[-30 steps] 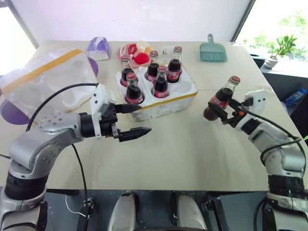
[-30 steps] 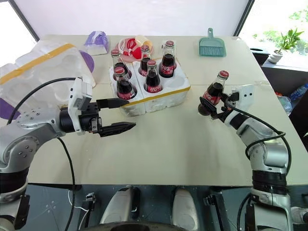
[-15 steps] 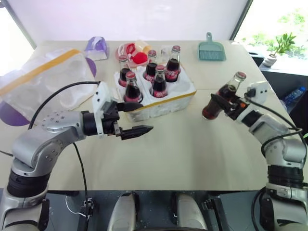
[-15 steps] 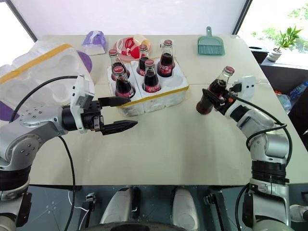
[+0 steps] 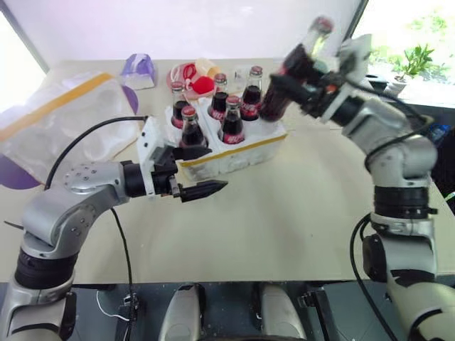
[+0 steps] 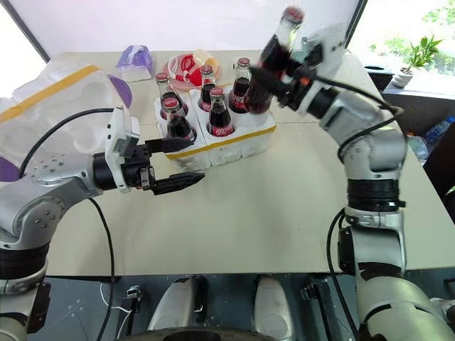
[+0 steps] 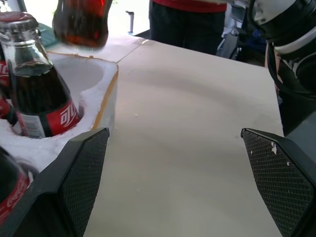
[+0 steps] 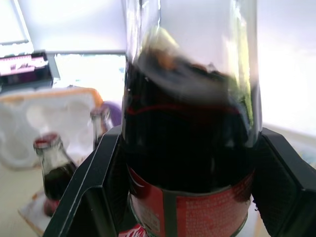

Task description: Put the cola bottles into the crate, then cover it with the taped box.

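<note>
The crate (image 5: pixel 238 145), a white foam tray with a thin yellow band, stands mid-table with several cola bottles (image 5: pixel 232 122) upright in its wells. My right gripper (image 5: pixel 288 78) is shut on one more cola bottle (image 6: pixel 274 53), tilted and lifted in the air over the crate's right end. Its dark base hangs above an empty well (image 7: pixel 81 76) in the left wrist view. My left gripper (image 5: pixel 205 174) stands open at the crate's front left corner, one finger alongside the foam wall. The taped box (image 5: pixel 67 117) lies at the far left.
Behind the crate lie a purple pouch (image 5: pixel 140 69) and red and yellow items (image 5: pixel 197 77). A purple plate (image 5: pixel 11 174) pokes out from under the taped box. A person (image 7: pixel 192 19) stands beyond the table's right edge. Bare tabletop (image 5: pixel 284 206) lies in front.
My right arm has swung up and to the left, carrying its bottle from low over the table's right side to above the crate's right end. The left arm has stayed put.
</note>
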Controlling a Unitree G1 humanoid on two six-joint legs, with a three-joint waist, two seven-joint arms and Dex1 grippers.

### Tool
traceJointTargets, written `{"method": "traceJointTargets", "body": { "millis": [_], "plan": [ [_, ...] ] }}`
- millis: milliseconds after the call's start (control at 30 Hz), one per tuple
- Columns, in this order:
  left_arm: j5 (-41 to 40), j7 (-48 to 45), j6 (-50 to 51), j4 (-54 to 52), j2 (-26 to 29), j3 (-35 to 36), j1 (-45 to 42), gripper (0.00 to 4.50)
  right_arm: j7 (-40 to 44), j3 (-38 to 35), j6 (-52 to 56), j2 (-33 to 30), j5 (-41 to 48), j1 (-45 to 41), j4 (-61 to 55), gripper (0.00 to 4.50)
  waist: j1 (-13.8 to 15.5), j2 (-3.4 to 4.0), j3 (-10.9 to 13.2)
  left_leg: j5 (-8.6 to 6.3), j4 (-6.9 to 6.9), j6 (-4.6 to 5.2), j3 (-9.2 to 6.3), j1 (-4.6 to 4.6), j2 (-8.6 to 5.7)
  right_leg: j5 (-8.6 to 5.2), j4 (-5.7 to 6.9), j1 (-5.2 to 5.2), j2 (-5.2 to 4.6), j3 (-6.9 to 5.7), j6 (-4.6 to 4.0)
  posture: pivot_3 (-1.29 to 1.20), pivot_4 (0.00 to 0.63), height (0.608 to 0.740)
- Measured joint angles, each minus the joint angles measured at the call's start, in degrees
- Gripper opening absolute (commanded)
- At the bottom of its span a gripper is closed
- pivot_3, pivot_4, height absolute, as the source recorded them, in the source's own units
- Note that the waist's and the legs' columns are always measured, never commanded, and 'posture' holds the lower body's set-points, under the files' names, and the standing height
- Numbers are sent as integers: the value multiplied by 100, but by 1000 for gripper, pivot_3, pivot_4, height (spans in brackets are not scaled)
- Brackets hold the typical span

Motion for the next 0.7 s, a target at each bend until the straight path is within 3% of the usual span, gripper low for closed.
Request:
{"method": "traceJointTargets", "body": {
  "millis": [233,567,700],
  "plan": [
    [1,146,-2,-81,11,70,120,4500,324,286,-858,233,-579,72,538,2796,-35,-7,-3,0,10,-1,-2,-24,0,2,5,-21,-1,-2,2,0,150,736],
    [-14,222,-9,-145,12,185,227,4500,436,540,-1386,567,-1372,-282,2271,2796,-47,-5,-2,2,10,-4,-1,-37,0,2,7,-36,-1,0,1,0,150,736],
    [35,195,-22,-106,69,185,226,4500,576,572,-1456,572,-1521,-479,2585,4434,-72,-6,-3,5,10,-7,0,-31,1,3,13,-35,1,0,0,0,150,736]
  ]
}}
